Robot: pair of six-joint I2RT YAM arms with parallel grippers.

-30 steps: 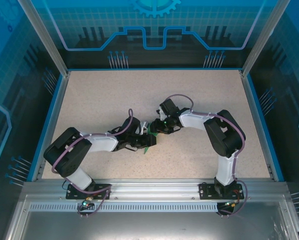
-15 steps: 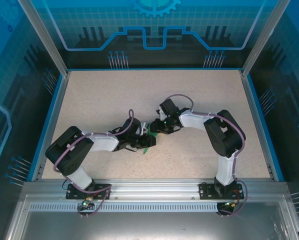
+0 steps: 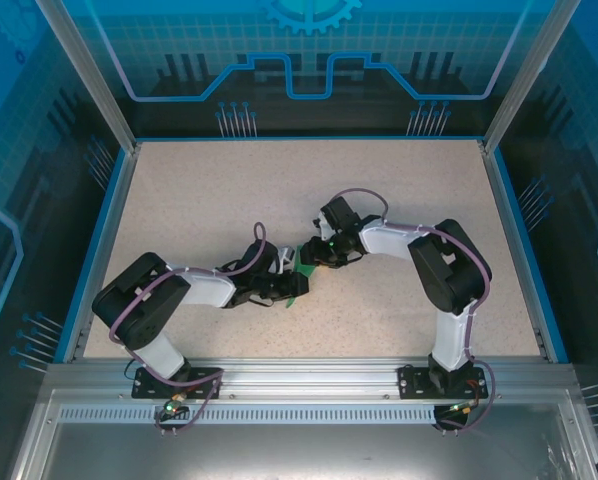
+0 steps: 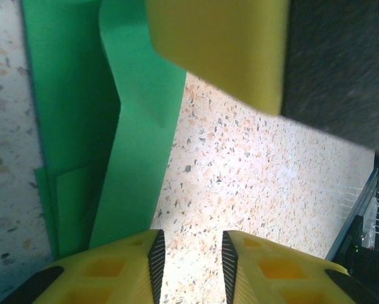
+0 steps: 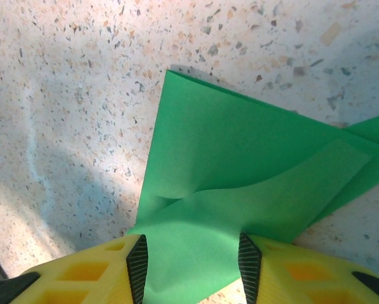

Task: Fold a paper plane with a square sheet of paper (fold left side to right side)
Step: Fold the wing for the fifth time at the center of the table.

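You've got both arms meeting mid-worktop, tips just beside each other. The bright green paper sheet lies on the speckled beige worktop right at those tips, mostly hidden by them in the top cam.

The left pincer is released. In its wrist cam the yellow fingers stand apart w/ bare worktop in the gap, and the sheet, folded in layers, runs down beneath one finger.

The right pincer is released too. Its fingers stand wide either side of a curved flap of the sheet, not pinching it. Another yellow finger sits over the sheet's far end in the left wrist cam.
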